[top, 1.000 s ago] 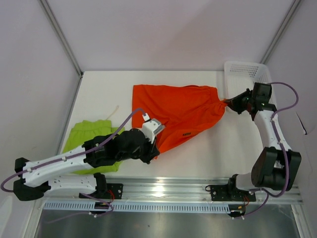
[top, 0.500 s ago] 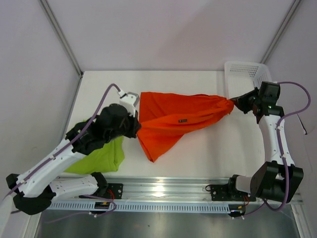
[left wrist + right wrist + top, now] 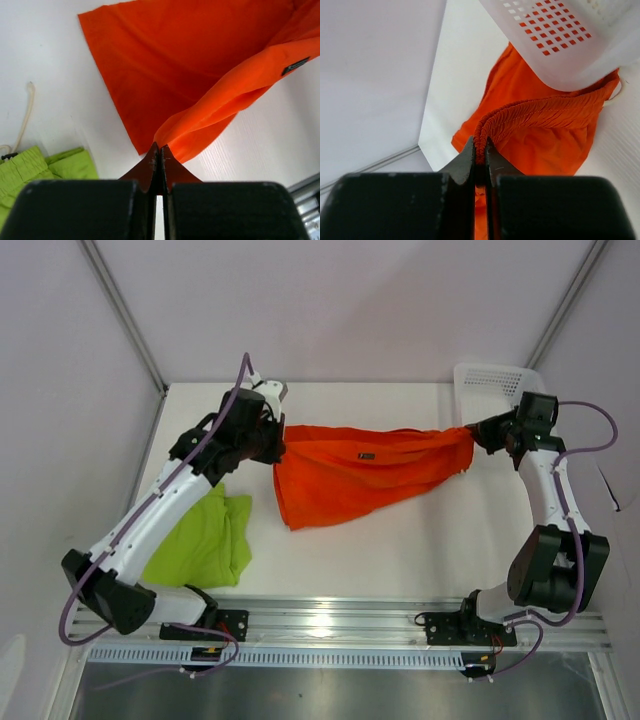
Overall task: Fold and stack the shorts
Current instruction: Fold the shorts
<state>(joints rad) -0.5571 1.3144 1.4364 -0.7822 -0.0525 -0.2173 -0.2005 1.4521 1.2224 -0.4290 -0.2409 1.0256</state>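
A: White counter, pale walls. Where are the shorts?
B: The orange pair is stretched between both arms across the far half. The green pair lies crumpled near the left front edge.
A: And the fingers?
B: The left fingers are pinched on an orange edge. The right fingers are clamped on the gathered waistband, just beside the basket.

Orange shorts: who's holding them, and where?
Both. The right gripper pinches the gathered waistband of the orange-red fabric shorts; the left gripper pinches the opposite fabric edge.
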